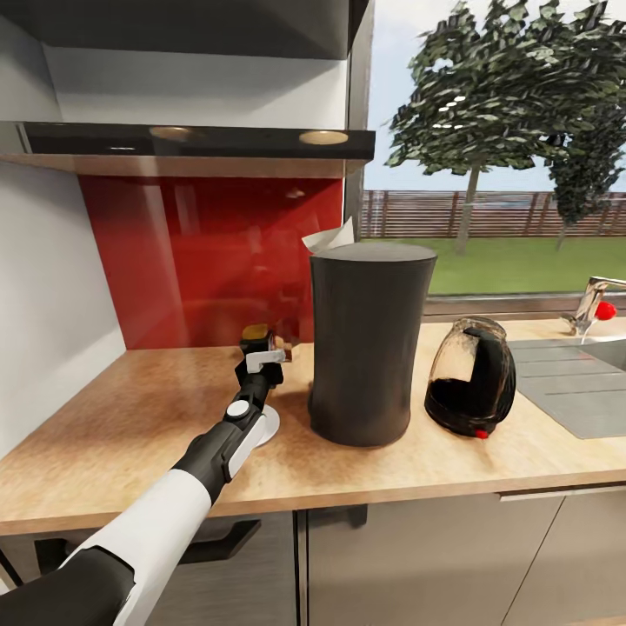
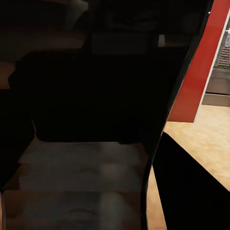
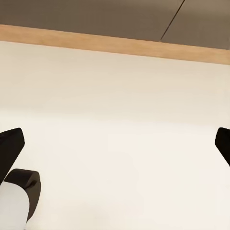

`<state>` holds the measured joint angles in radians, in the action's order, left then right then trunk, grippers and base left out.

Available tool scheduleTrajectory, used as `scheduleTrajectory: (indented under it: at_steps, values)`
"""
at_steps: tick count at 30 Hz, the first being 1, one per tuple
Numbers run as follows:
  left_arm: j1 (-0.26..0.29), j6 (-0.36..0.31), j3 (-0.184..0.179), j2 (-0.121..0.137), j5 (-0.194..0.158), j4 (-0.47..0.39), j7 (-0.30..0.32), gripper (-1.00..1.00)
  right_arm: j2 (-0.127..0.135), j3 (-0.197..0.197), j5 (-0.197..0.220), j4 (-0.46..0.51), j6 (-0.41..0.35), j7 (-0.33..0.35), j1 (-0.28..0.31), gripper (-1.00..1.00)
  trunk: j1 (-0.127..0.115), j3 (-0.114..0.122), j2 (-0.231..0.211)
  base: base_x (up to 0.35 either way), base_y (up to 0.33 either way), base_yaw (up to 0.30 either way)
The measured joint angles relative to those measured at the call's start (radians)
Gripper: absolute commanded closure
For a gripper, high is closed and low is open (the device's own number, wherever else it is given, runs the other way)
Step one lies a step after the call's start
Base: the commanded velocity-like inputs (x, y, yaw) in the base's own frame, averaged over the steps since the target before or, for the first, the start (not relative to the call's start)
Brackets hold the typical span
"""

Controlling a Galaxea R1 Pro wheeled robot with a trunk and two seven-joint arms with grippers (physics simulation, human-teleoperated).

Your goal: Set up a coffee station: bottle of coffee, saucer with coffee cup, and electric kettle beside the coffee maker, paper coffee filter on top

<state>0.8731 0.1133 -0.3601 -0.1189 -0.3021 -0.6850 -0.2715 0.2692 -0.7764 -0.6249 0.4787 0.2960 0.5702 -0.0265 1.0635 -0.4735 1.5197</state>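
The coffee maker (image 1: 369, 343) stands upright near the middle of the counter (image 1: 130, 426), well back from the front edge, with the white filter (image 1: 330, 238) lying on the rear of its flat top. The kettle (image 1: 470, 376) sits just beside it on the sink side, apart from it, red switch toward the front edge. On the other side, the left gripper (image 1: 259, 348) reaches in near the red back wall, its jaws closed around the bottle (image 1: 257, 334), whose tan cap shows above the fingers. The saucer (image 1: 265, 423) lies flat on the counter just beside the coffee maker's base, partly hidden under the left arm. The right gripper (image 3: 115, 143) hangs over pale floor with its jaws wide apart, holding nothing.
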Motion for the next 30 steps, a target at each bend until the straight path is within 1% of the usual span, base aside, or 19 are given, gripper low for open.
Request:
scheduleTrajectory:
  at_steps: [3, 5, 30]
  values:
    - [0.000, 0.000, 0.000, 0.000, 0.000, 0.000, 0.000, 1.00, 0.000, 0.000, 0.000, 0.000, 0.000, 0.000, 0.000, -1.00, 0.000, 0.000, 0.000, 0.000, 0.000, 0.000]
    - [0.000, 0.000, 0.000, 0.000, -0.001, 0.000, 0.000, 1.00, 0.000, 0.000, 0.000, 0.000, 0.000, 0.000, 0.000, -1.00, 0.008, -0.006, 0.014, 0.000, 0.000, 0.000]
    - [0.000, 0.000, 0.000, 0.000, 0.000, 0.000, 0.000, 1.00, 0.000, 0.000, 0.000, 0.000, 0.000, 0.000, 0.000, -1.00, 0.008, -0.006, 0.014, 0.015, 0.000, 0.000]
